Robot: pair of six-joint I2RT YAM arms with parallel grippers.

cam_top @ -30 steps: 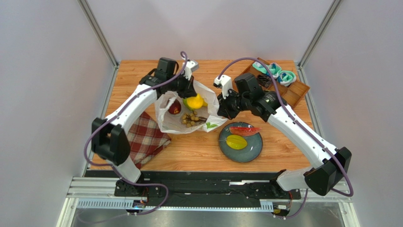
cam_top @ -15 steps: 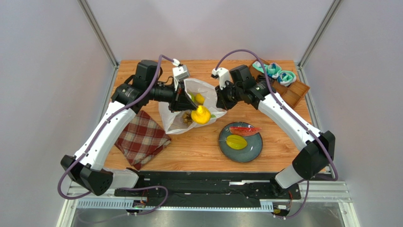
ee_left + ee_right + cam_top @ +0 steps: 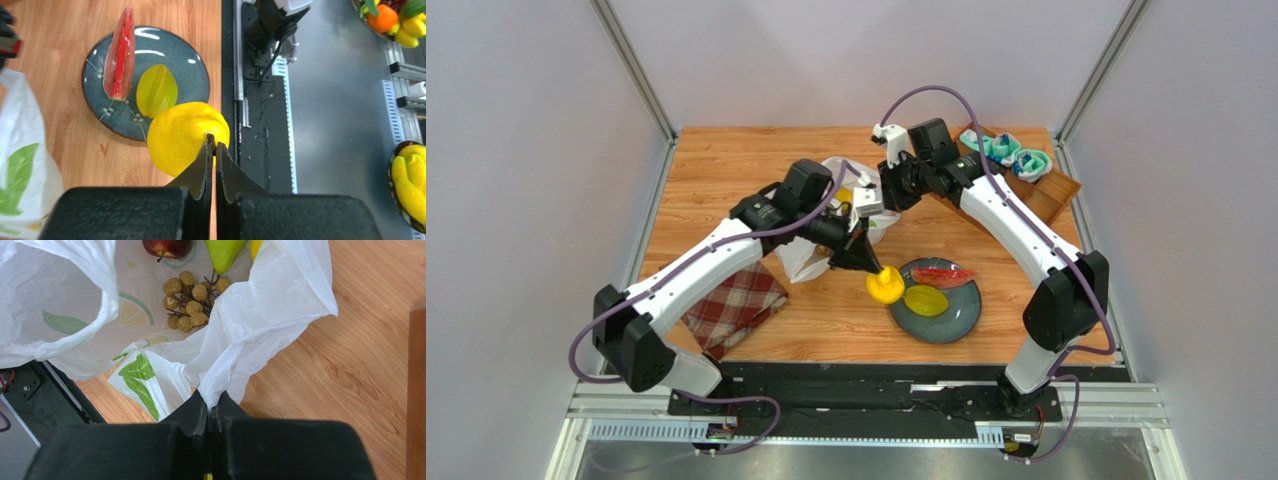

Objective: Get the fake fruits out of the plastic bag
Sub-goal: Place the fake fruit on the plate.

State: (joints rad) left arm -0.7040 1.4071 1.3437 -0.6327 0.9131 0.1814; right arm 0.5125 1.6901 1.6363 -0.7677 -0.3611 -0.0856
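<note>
The left gripper (image 3: 212, 145) pinches the yellow mango (image 3: 182, 135) by its stem nub, over the left rim of the plate (image 3: 197, 75). Light and glossy, it probably grips safer across its body. The right gripper (image 3: 210, 407) clamps the edge of the flimsy plastic bag (image 3: 265, 305).

Left arm (image 3: 711, 262): stretched from the near-left base diagonally toward the centre, wrist tilted downward. Left pincer (image 3: 212, 146): fingers nearly meeting, nipping the stem end of the yellow mango (image 3: 177, 132).

Right arm (image 3: 1026, 235): elbow at the right, forearm reaching back and leftward. Right pincer (image 3: 210, 402): fingers clamped on a fold of the plastic bag (image 3: 265, 310).
</note>
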